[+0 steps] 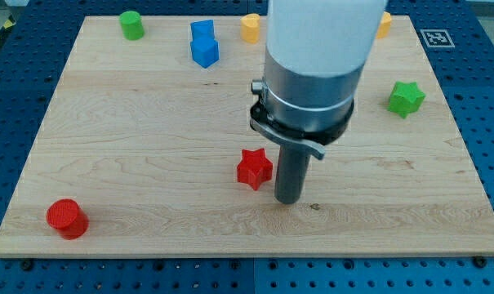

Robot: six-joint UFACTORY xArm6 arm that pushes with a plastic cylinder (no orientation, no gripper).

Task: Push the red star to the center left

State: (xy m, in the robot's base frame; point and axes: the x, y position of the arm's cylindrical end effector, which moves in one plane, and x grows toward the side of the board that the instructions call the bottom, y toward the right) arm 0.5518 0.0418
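The red star [253, 168] lies on the wooden board [149, 122], a little below its middle. My tip [289, 199] rests on the board just to the right of the star and slightly below it, a small gap apart from it. The rod and the arm's grey body rise above it and hide part of the board's upper middle.
A red cylinder [66, 219] sits at the bottom left. Two blue blocks [204, 44] stand together at the top, a green cylinder [131, 24] at the top left, a yellow block [250, 27] at the top middle, another yellow block [383, 24] partly hidden by the arm, and a green star [406, 98] at the right.
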